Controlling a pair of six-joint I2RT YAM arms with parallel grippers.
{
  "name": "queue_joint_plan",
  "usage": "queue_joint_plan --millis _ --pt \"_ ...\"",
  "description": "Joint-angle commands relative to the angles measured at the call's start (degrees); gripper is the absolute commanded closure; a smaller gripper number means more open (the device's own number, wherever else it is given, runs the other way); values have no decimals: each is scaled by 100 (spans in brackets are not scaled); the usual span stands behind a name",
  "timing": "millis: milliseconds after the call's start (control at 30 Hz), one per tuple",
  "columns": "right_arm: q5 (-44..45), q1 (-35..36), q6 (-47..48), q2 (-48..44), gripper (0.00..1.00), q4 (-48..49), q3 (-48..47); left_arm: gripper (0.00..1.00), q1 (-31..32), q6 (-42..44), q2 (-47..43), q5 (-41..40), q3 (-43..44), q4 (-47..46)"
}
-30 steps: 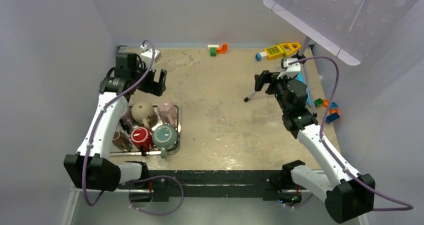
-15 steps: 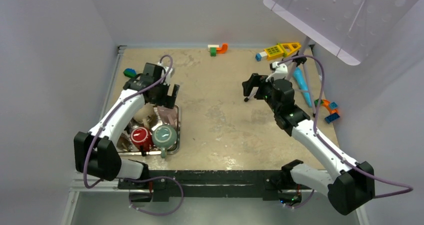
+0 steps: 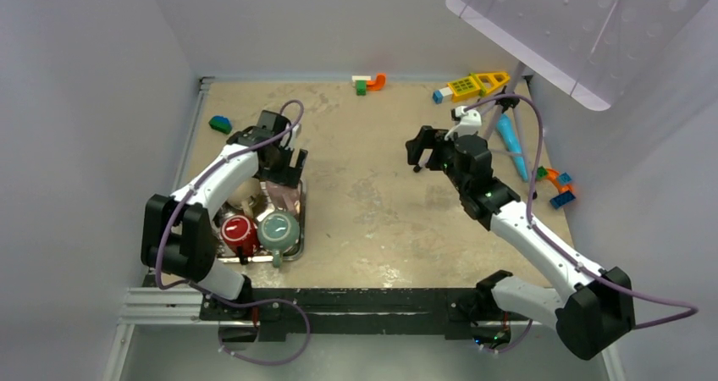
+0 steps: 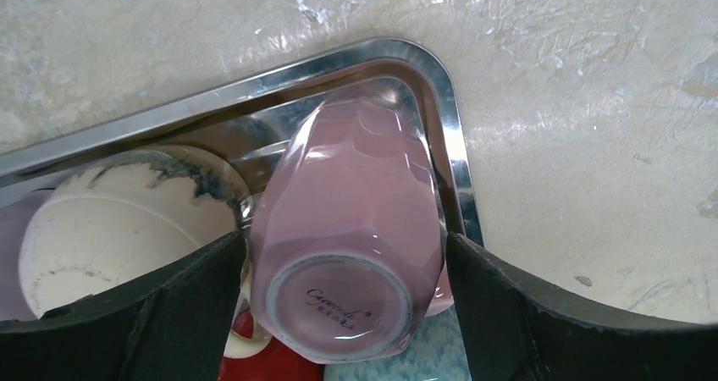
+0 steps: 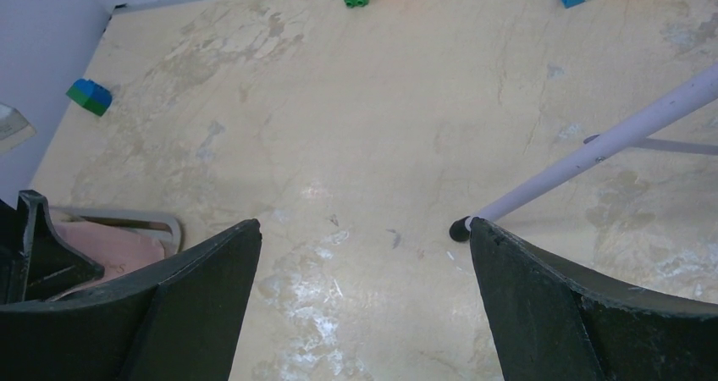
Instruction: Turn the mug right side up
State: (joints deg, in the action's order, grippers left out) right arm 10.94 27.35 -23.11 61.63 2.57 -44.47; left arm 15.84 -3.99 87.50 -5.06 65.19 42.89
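**Left gripper [image 4: 345, 247] astride pink mug [image 4: 347, 203]**

Judgement: close squarely on the faceted wall, then lift clear of the tray [image 4: 254, 80] rim before rolling it over. The mug sits base-up in the tray's 1 o'clock corner, with a cream mug [image 4: 118, 229] at its 9. Jaws are wide, flanking it at 3 and 9; I cannot tell whether they touch. Right gripper [image 5: 364, 224] is wide and empty.
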Motion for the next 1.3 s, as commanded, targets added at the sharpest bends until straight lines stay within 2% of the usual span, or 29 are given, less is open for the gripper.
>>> queue_joint_plan --millis 0,167,267,333,367,467,500,733,867,933,1000,1067,1167,1267 --pt "117 55 -64 58 2 104 -150 10 7 -92 120 361 -38 117" --pt "129 89 -62 177 2 111 -227 10 7 -44 199 611 -108 245" --pt "137 108 -42 203 2 118 -271 24 3 65 275 353 -110 85" --pt "133 131 -13 214 2 76 -337 40 -1 129 270 338 -1 137" --pt "137 143 10 217 2 36 -373 51 -1 132 244 390 74 194" --pt "156 209 100 219 2 -129 -555 95 -10 144 79 479 368 448" --pt "131 250 112 219 2 -205 -660 100 -22 132 3 600 502 569" --pt "-821 594 -15 342 3 -496 -1578 100 -194 -53 -803 1640 1504 1035" --pt "-2334 769 0 387 7 376 -1777 100 -280 -369 -997 2314 1765 1065" --pt "-2761 930 -235 381 7 871 -1755 100 -369 -729 -1055 2783 2008 1098" --pt "-2784 1010 -960 408 7 1179 -1761 100 -378 -1005 -1385 3045 2088 681" --pt "-2569 1021 -1863 501 7 1061 -1897 100 -384 -1264 -1706 3102 2131 81" --pt "-2656 1023 -2951 668 6 1116 -2086 100 -382 -1383 -1583 3116 2978 267" --pt "-2964 1030 -3867 799 5 1634 -2216 100 -380 -1244 -1719 3065 3144 -195"
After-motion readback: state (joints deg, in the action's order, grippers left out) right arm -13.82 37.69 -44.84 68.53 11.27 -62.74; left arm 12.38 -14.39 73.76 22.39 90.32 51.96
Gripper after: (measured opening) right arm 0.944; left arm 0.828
